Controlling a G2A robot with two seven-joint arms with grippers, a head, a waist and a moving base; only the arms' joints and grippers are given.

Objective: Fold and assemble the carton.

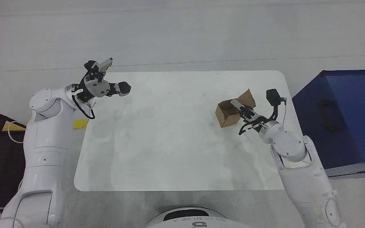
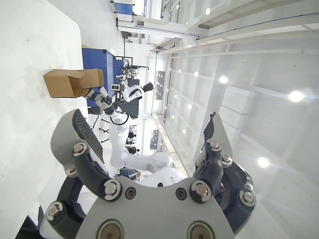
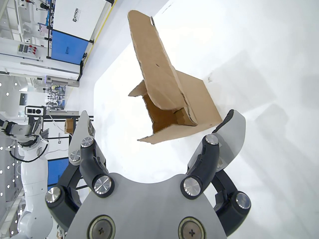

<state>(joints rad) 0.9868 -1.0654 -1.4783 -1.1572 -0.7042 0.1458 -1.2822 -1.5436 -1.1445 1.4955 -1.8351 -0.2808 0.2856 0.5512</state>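
- You'll find the carton [image 1: 230, 113] [image 2: 59, 85] [image 3: 197, 100] standing upright on the white tabletop [image 1: 171, 148]. It is plain brown card with one end open and not yet folded.
- One long flap [image 3: 152, 58] angles up and away from the carton's body, and shorter flaps spread out around the mouth.
- That open mouth faces up, and your right pincer [image 1: 246, 114] [image 3: 158, 123] sits just beside the carton with its fingers spread wide and nothing gripped.
- One fingertip [image 3: 230, 118] is right next to the carton's corner. You cannot tell whether it touches.
- Your left pincer [image 1: 124, 88] [image 2: 144, 115] is well apart from the carton, across the tabletop from it. Its fingers are parted and hold nothing.
- A blue cabinet [image 1: 336, 114] stands off the tabletop, on the side of the carton away from the left pincer.
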